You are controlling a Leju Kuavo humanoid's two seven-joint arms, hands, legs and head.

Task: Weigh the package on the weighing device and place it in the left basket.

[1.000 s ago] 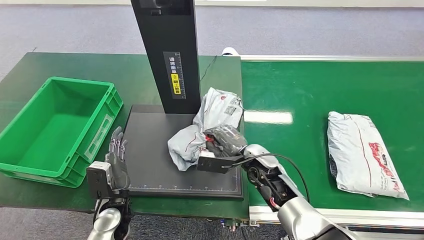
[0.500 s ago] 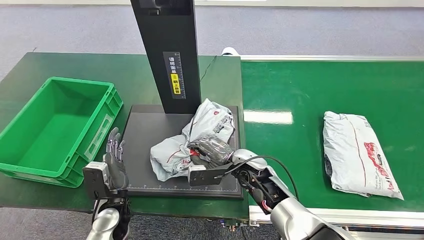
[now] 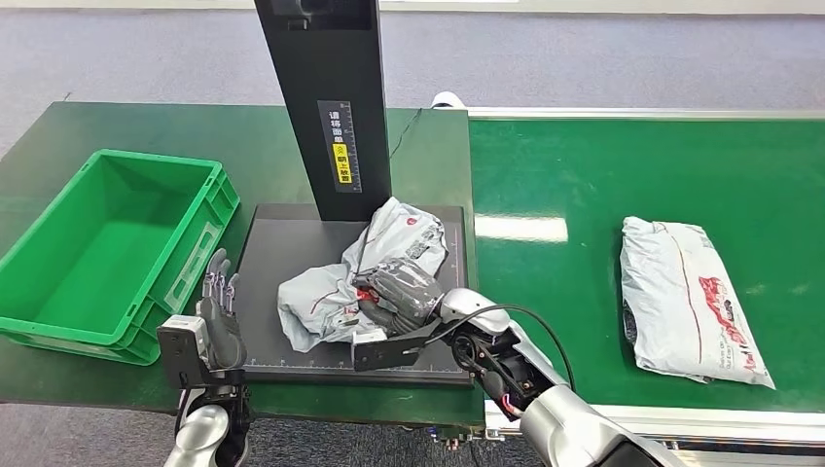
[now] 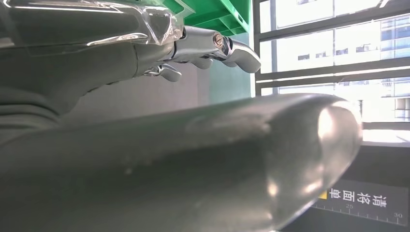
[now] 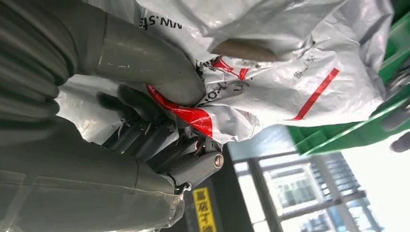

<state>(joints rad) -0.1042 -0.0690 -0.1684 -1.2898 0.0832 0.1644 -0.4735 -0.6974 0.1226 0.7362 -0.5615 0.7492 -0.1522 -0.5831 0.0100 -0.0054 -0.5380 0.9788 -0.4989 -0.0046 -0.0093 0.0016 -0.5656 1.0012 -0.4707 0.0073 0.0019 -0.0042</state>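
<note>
Glossy crinkled plastic package [image 3: 362, 275] on matt black scale [image 3: 282, 292].

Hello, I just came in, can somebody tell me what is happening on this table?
A humanoid robot is weighing a parcel. Its right hand grips a crumpled grey package over the black weighing platform, in front of the scale's black column. The left hand holds nothing, fingers apart, at the platform's edge next to the green basket, which has nothing inside yet. A second grey package lies on the green conveyor belt to the right.
</note>
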